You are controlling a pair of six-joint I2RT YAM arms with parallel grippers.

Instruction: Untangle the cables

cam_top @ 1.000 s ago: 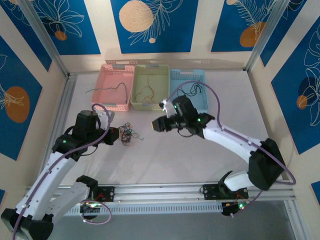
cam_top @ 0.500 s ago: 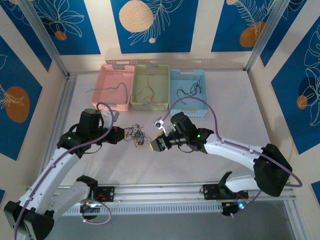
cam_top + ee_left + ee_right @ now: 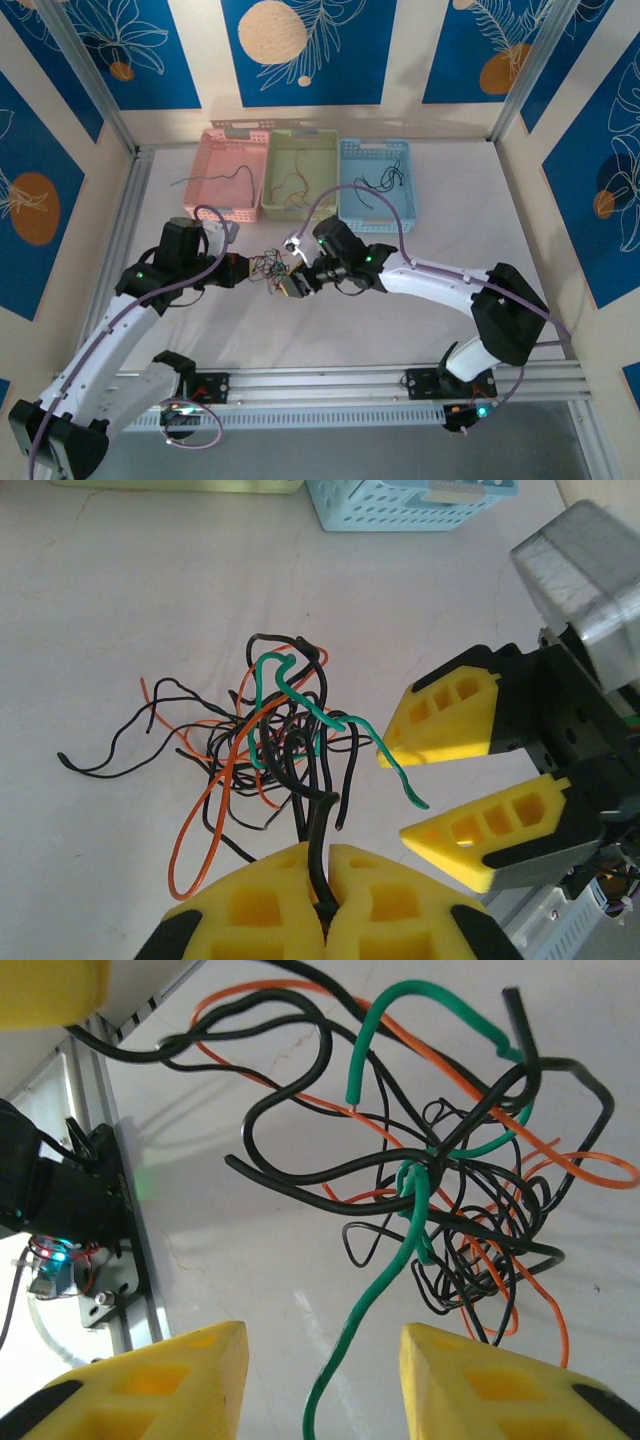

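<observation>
Right tool advanced to thin tangled cables.

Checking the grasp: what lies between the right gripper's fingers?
The loose end of a green cable, unclamped; both wrist views show it.

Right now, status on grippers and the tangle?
Left gripper shut on black cable of the tangle. Right gripper open, green cable between its jaws, unpinched. Baskets behind, side by side.

The pale table spreads across the middle of the overhead view. Three slotted plastic baskets sit on it side by side in the upper centre, touching: a pink basket leftmost, a green basket in the middle, a blue basket rightmost.
</observation>
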